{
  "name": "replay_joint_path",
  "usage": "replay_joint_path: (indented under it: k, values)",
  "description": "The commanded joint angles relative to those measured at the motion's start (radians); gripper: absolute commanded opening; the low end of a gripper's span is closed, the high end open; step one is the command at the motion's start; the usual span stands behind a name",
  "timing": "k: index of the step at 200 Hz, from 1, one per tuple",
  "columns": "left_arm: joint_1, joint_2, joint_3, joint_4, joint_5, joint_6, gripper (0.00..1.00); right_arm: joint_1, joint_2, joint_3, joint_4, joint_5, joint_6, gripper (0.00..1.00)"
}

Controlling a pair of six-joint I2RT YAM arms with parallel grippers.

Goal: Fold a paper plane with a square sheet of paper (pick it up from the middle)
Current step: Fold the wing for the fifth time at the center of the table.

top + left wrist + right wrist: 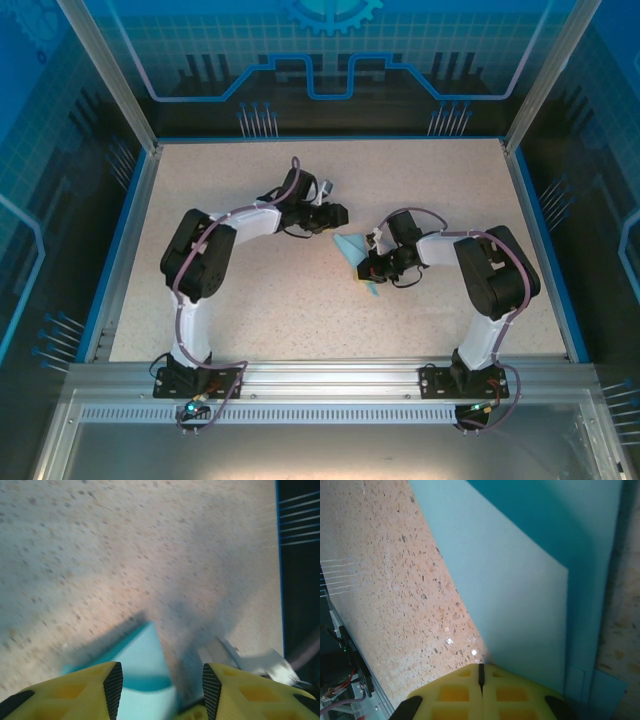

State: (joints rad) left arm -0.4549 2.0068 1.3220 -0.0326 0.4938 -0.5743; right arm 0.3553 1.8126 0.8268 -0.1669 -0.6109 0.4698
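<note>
The light-blue sheet of paper (352,244) lies partly folded near the table's middle, between the two grippers. In the left wrist view its pointed end (145,652) reaches out from under my left finger (113,687). My left gripper (162,682) hovers over it, open, with paper, table and shadow in the gap between the fingers. From above, the left gripper (338,216) sits at the far end of the paper. My right gripper (481,669) is shut, its tips resting at the paper's edge (520,595), where a lighter flap lies over a darker layer. Seen from above, the right gripper (368,270) is over the paper's nearer half.
A blue rim (128,230) borders the speckled beige table. An aluminium rail (330,375) carries both arm bases at the near edge. A pale grey part of the right arm (240,657) lies just right of my left fingers. Bare tabletop stretches to the left and far side.
</note>
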Motion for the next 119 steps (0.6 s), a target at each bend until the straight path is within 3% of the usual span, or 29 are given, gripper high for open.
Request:
replay_joint_path:
  k: [1,76,119]
  values:
    - [-0.036,-0.097,-0.061,-0.005,-0.015,0.006,0.50,0.025,0.096,-0.049,-0.109,0.178,-0.026,0.03]
    - [-0.070,-0.188,-0.228,0.099,-0.009,-0.041,0.50,0.030,0.080,-0.054,-0.103,0.178,-0.038,0.03]
    - [-0.070,-0.275,-0.279,0.070,0.002,-0.016,0.51,0.053,0.082,-0.045,-0.120,0.215,-0.044,0.03]
